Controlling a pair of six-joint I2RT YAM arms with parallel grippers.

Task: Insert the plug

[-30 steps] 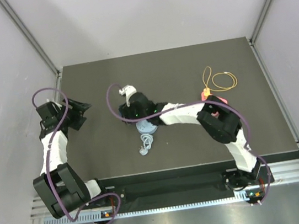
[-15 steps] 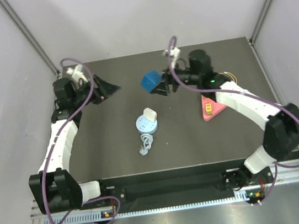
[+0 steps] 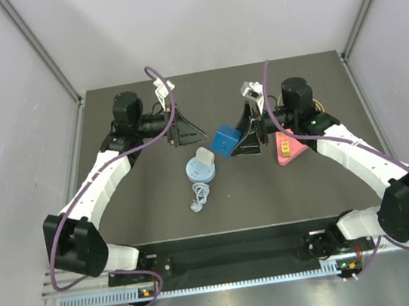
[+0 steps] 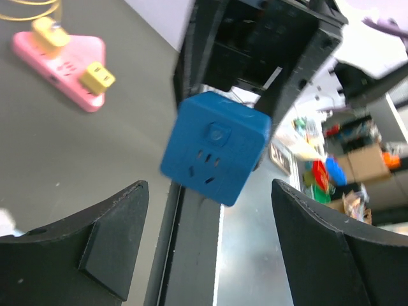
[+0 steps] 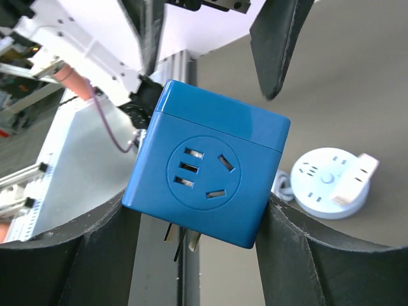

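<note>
The blue cube plug point(image 3: 225, 138) has come down from the upper middle of the overhead frame to just right of centre. It now only looks near the round socket point(image 3: 200, 171) from overhead, so insertion is neither close nor begun. The right end effector point(image 3: 242, 141) clamps the cube's sides, with its prongs point(image 5: 180, 239) pointing at the wrist view's lower edge. The left end effector point(image 3: 186, 131) has swung in from the upper left, spread wide and empty, facing the cube. The cube hangs well clear of the surface point(image 3: 136, 208), though the overhead angle hides that.
</note>
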